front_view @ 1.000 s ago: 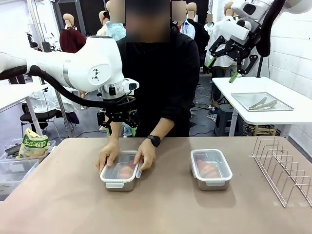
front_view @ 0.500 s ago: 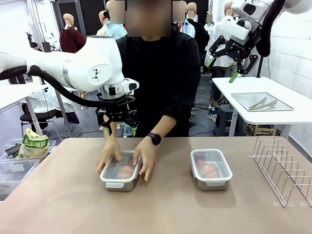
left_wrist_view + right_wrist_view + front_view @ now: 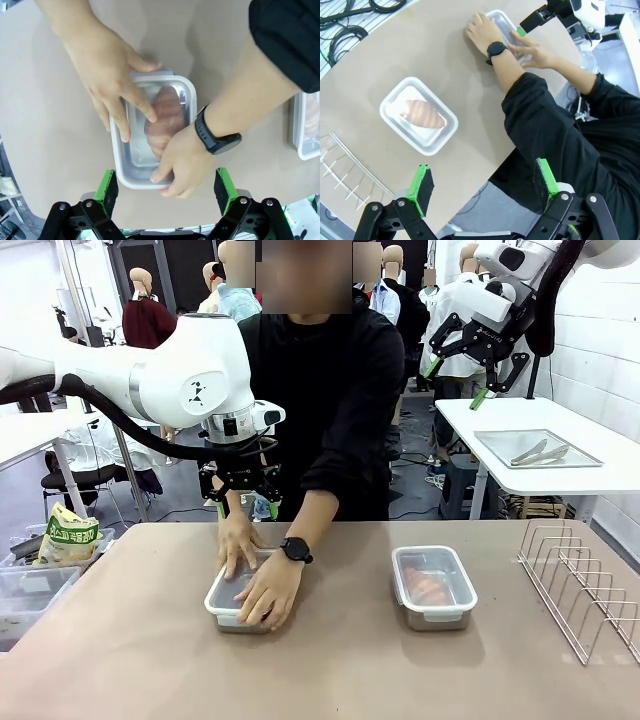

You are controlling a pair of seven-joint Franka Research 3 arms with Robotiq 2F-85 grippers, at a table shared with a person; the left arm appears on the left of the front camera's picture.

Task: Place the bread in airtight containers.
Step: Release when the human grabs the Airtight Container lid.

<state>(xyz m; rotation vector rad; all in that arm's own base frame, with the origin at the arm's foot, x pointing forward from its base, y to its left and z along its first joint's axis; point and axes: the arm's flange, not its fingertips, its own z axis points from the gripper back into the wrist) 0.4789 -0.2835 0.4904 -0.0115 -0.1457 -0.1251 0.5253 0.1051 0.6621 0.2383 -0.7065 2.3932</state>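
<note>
Brown table [image 3: 330,670] up front as landmark. Right of it and farther back: white side table [image 3: 600,475] against a white block wall [image 3: 600,330], carrying a flat metal tray [image 3: 537,449] with tongs [image 3: 540,452]. Left of it: another white table [image 3: 25,435] and an office chair [image 3: 60,480]. Black cables [image 3: 350,20] on the floor beside it. Bright, even indoor light.

Lidded steel pan [image 3: 131,167] on tan tabletop [image 3: 55,150], landmark. Croissant [image 3: 167,107] inside pan, seen through clear lid [image 3: 186,95]. Person's two hands press on lid: one hand [image 3: 107,80] over pan's far edge, other hand [image 3: 182,162], black watch [image 3: 216,136] at wrist, over near corner. Left end effector [image 3: 167,187] above pan, green-padded fingers [image 3: 107,186] spread wide, apart from pan. Second container [image 3: 306,127] at frame edge, well apart from pan.
</note>
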